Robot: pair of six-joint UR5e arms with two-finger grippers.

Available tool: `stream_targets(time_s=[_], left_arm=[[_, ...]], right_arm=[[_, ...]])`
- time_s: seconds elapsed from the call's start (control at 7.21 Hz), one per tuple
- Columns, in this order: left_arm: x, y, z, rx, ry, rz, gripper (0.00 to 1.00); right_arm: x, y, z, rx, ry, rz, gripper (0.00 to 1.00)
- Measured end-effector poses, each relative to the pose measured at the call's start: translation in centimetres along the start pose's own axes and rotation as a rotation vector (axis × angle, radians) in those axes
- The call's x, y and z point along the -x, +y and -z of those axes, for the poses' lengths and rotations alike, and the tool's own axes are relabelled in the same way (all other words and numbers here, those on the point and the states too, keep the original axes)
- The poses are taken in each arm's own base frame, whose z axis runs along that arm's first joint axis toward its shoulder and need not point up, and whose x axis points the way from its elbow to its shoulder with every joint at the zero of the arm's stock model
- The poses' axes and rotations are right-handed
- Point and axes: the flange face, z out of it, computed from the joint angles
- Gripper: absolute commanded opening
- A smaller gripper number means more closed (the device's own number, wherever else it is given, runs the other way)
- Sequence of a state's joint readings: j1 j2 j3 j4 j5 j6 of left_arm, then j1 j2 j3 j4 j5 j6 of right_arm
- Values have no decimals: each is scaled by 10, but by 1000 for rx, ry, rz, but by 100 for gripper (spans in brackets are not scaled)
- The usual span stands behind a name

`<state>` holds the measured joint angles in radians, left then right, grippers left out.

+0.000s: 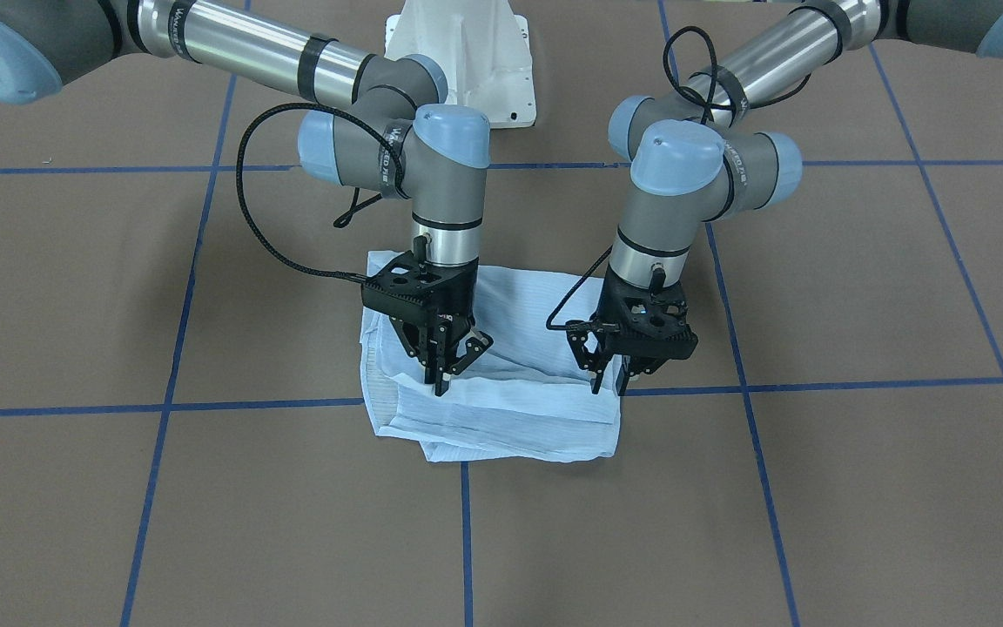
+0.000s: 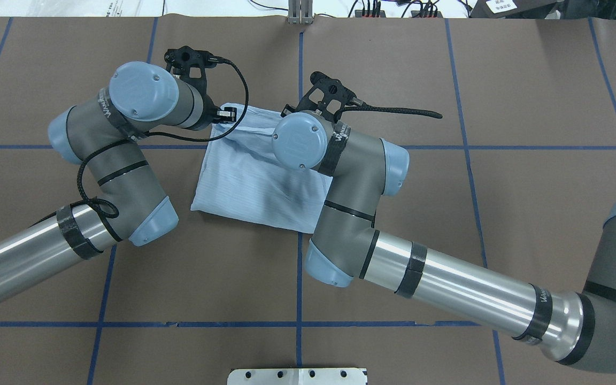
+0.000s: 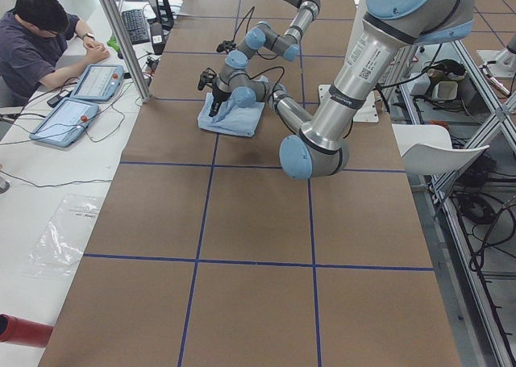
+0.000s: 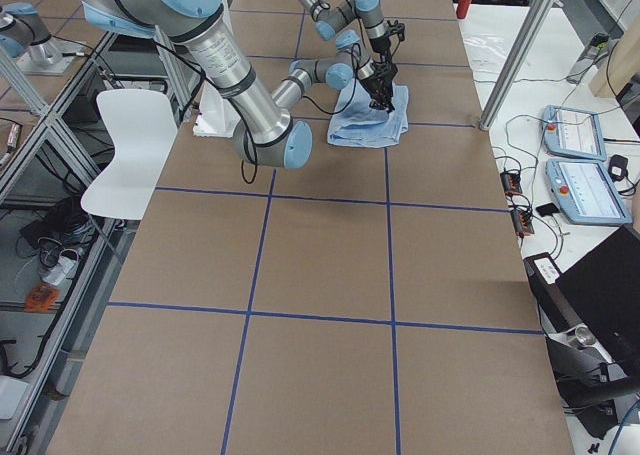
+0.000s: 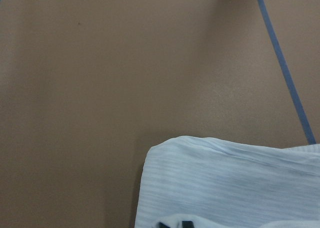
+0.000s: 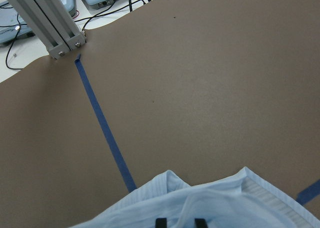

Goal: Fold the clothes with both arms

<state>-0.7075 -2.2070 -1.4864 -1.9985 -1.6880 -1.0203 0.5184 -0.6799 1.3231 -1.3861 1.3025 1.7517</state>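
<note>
The shirt [image 1: 510,409] lies folded into a small, thick, roughly square packet near the middle of the worktop [image 1: 858,287]. It covers a crossing of the blue tape lines [image 1: 249,405]. Its upper layers are rumpled, and the stacked edges show on the side away from the robot.

Both claws point down onto that far edge, one near each corner. The right claw [image 1: 454,370] has its fingers nearly closed, with the tips down on the cloth. In the right wrist view its two dark fingertips [image 6: 160,222] sit slightly apart, with fabric [image 6: 200,203] bunched between them.

The left claw [image 1: 613,376] touches the shirt at the other corner. In the left wrist view its fingertips [image 5: 162,224] stand close together in raised cloth [image 5: 230,183]. Whether they pinch it I cannot tell.

The left arm [image 2: 110,160] and right arm [image 2: 356,176] bend in over the packet from either side. The white pedestal [image 1: 467,61] stands behind them.
</note>
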Motion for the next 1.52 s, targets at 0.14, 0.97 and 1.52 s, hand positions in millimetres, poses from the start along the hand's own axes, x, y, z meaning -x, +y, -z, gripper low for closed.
stream_targets(time_s=[0.14,0.97,1.52], left_arm=[[4,-5,3,-11,9,-30,100],[4,37,-58,64,-67,-90,100],[4,-24,-98,6,-101,-8,100]], right_arm=[[1,-15,-1,17,4,18,100],[-15,-38,-12,54,6,93,100],[-18,-36,-14,56,0,95,100]])
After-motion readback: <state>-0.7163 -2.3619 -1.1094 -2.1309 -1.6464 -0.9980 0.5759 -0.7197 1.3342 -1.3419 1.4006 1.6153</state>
